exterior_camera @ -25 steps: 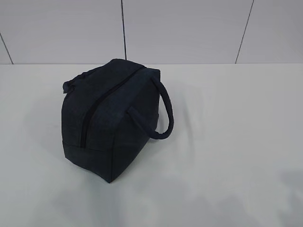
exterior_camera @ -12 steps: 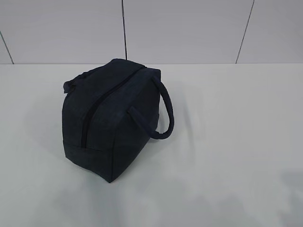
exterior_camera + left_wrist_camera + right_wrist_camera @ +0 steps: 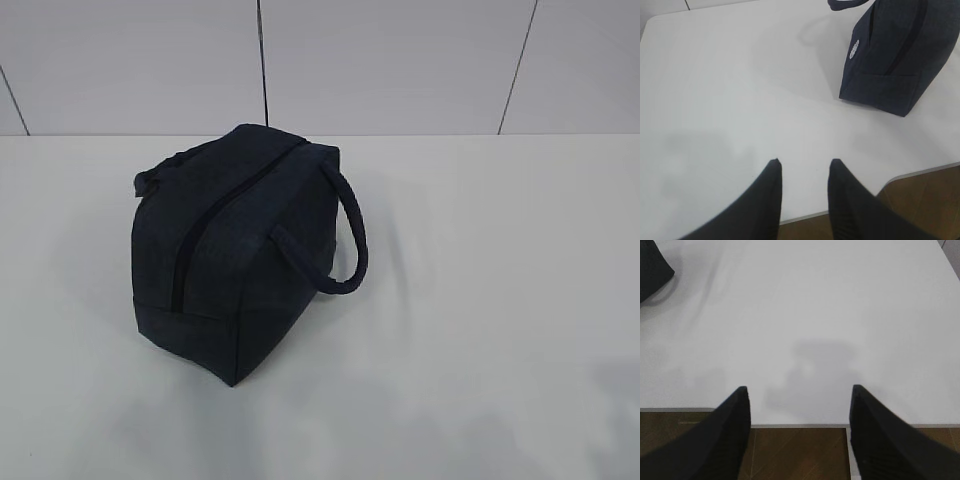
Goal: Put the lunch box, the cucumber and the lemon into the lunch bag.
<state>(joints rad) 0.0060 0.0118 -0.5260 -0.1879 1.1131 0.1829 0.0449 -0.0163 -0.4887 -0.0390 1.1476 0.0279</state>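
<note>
Clearly, only the lunch bag (image 3: 240, 250) is being shown on the white table (image 3: 500, 300); the lunch box, the cucumber and the lemon are being seen in no view, so whether they are already inside cannot be told. From the left gripper (image 3: 804, 167) the bag is being seen ahead and off to the right of the fingers, well apart from them, its end panel with a small white mark facing that camera and its zipper (image 3: 205, 235) running away along the top. From the right gripper (image 3: 797, 392) only a dark corner of the bag is being caught far ahead and to the left of the fingers, cut off by the frame edge. The left arm is being judged the nearer one. The left jaws are being held narrowly parted and empty, the right jaws widely parted and empty, both hovering over bare table near its front edge. The zipper line is appearing closed, though its ring pull is not being made out
</note>
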